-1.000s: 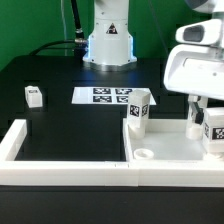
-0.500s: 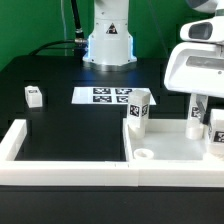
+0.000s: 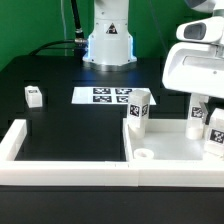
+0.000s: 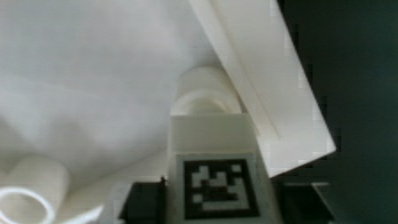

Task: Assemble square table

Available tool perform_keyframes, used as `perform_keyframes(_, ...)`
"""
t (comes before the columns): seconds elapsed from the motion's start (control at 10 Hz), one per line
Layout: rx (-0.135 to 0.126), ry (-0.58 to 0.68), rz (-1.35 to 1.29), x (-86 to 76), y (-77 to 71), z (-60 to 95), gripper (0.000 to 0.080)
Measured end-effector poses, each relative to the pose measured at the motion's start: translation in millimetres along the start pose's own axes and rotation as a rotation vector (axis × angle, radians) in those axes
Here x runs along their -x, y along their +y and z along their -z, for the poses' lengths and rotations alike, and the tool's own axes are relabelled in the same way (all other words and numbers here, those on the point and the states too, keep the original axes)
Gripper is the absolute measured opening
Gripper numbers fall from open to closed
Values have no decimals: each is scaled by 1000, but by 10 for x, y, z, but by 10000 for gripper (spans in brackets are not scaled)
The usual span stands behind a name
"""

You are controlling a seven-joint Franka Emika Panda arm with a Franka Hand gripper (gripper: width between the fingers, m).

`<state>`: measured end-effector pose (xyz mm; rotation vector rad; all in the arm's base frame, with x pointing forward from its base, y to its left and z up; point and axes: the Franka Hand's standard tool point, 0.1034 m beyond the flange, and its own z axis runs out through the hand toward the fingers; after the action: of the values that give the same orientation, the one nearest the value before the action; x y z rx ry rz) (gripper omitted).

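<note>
The white square table slab (image 3: pixel 172 150) lies at the exterior view's lower right, with a round corner hole (image 3: pixel 143 155) showing. One tagged leg block (image 3: pixel 138 110) stands at its far left corner. My gripper (image 3: pixel 209 124) hangs over the slab's right side, shut on a second tagged leg block (image 3: pixel 215 132) that it holds upright at the slab. In the wrist view this leg block (image 4: pixel 217 170) sits between my dark fingers (image 4: pixel 146 202), above a round hole (image 4: pixel 206 92) next to the raised rim (image 4: pixel 267 85). A third leg block (image 3: pixel 33 96) lies on its side alone at the far left.
The marker board (image 3: pixel 104 96) lies flat in the middle, in front of the robot base (image 3: pixel 109 40). The long white U-shaped border wall (image 3: pixel 22 140) runs along the left and the front edge. Another round hole (image 4: pixel 25 192) shows in the wrist view.
The gripper with the leg block has shifted only very slightly sideways over the slab. Nothing else has moved.
</note>
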<state>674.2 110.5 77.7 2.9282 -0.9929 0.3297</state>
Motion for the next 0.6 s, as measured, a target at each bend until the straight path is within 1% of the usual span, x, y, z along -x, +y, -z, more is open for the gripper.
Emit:
perform_keyframes(0.2,-8,-34,-252,-37,23,-10,291)
perform_keyframes(0.3,-28,-64,-384,-38,39,-12,291)
perform_keyframes(0.5,-77,-109,-627,-20,55,-16,291)
perform_keyframes(0.6,-79,-116,-725,-1,35,-14,292)
